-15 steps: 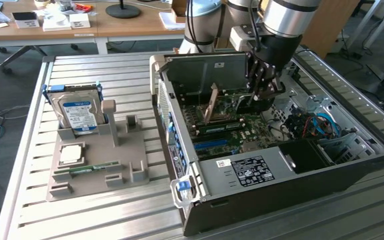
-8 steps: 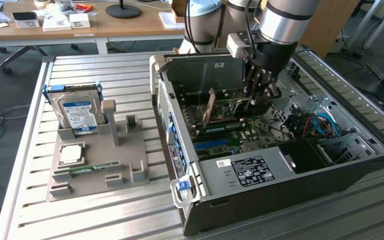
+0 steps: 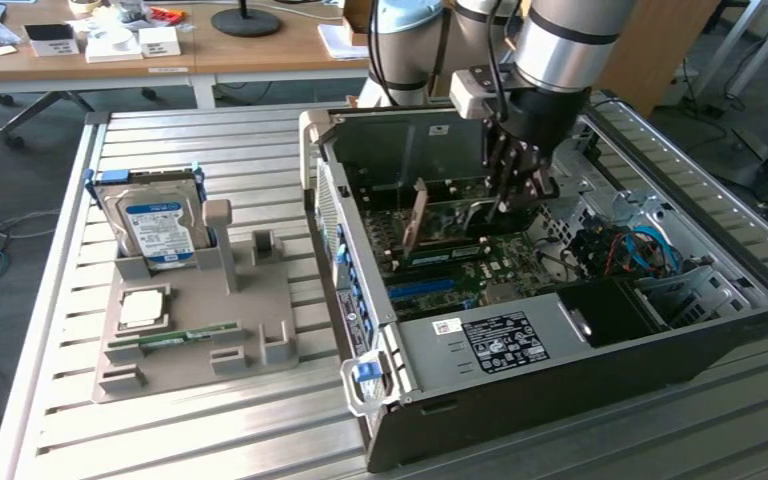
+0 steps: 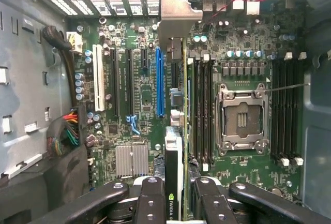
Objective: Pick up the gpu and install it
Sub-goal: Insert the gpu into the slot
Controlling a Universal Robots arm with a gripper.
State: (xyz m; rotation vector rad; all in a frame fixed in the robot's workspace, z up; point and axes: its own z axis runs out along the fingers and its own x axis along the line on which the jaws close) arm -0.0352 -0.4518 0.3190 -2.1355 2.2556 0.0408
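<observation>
Two half-open fingers tight on gpu

The gpu reaches me edge-on in the wrist view, so its fan face is turned out of my sight. Its near end runs off the frame, as do the hand's fingers. In the exterior view the arm is cut off at twelve o'clock and hides part of the case interior. At the case's nine o'clock, the hard drive label is too small for me to read.
</observation>
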